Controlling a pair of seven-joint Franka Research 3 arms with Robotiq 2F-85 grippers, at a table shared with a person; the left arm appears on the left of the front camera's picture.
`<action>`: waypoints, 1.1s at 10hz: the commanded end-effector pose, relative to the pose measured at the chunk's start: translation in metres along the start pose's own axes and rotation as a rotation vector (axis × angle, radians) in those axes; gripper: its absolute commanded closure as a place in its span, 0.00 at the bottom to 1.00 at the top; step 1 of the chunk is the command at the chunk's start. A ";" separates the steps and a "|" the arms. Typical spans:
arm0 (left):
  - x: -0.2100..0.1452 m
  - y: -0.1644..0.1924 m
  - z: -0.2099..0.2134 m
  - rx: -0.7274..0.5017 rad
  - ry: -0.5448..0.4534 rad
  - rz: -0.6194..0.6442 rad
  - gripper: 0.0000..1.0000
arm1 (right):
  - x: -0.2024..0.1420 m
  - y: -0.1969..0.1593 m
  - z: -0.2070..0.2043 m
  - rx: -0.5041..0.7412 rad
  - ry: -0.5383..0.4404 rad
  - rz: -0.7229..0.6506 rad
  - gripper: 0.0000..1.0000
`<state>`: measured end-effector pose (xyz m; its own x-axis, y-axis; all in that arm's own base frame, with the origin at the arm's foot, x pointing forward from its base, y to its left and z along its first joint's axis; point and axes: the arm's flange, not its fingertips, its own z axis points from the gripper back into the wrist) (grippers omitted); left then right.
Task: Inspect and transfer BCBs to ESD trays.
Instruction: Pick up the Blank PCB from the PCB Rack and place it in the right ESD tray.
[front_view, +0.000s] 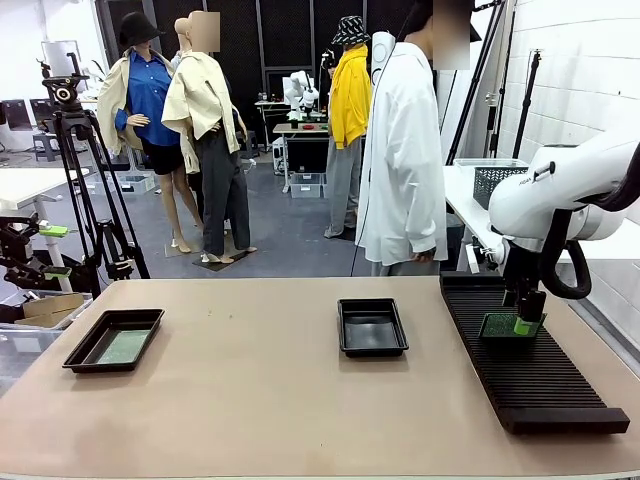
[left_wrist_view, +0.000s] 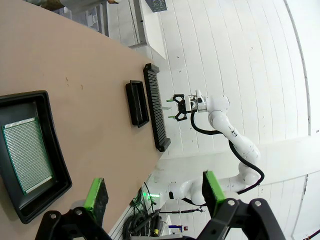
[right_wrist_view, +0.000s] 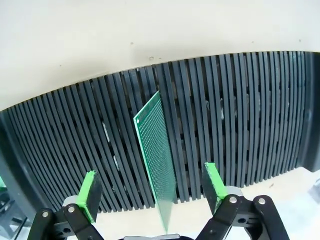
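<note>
One green BCB (right_wrist_view: 156, 145) stands on edge in a slot of the black ribbed rack (right_wrist_view: 240, 115). My right gripper (right_wrist_view: 152, 190) hangs open over it, with a green pad (right_wrist_view: 214, 181) well clear of the board on each side. In the front view this gripper (front_view: 522, 322) hovers over the rack (front_view: 535, 370) at the table's right, by the board (front_view: 497, 326). A second BCB (left_wrist_view: 26, 155) lies flat in the left ESD tray (left_wrist_view: 55, 165), also seen from the front as a board (front_view: 122, 347) in its tray (front_view: 80, 358). My left gripper (left_wrist_view: 154, 192) is open off to the side of that tray. The middle ESD tray (front_view: 372, 327) holds nothing.
A person in a white coat (front_view: 402, 170) stands at the far edge, behind the middle tray. A grey mesh basket (front_view: 492, 180) sits on a side table at the back right. A tripod (front_view: 80, 180) stands beyond the table's left corner.
</note>
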<state>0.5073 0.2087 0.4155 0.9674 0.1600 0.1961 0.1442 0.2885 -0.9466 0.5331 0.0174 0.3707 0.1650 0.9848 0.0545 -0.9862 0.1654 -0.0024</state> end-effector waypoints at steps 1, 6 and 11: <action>0.002 -0.003 0.000 0.009 -0.005 0.012 0.00 | -0.005 0.000 -0.005 -0.005 -0.038 -0.002 0.04; 0.002 -0.003 0.000 0.009 -0.005 0.012 0.00 | -0.010 0.001 -0.005 -0.003 -0.044 0.013 0.59; 0.002 -0.003 0.000 0.009 -0.005 0.012 0.00 | -0.011 -0.002 -0.004 0.006 -0.038 0.024 1.00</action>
<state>0.5073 0.2087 0.4155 0.9674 0.1600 0.1961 0.1442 0.2885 -0.9466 0.5370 0.0104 0.3725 0.1552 0.9854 0.0701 -0.9873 0.1571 -0.0227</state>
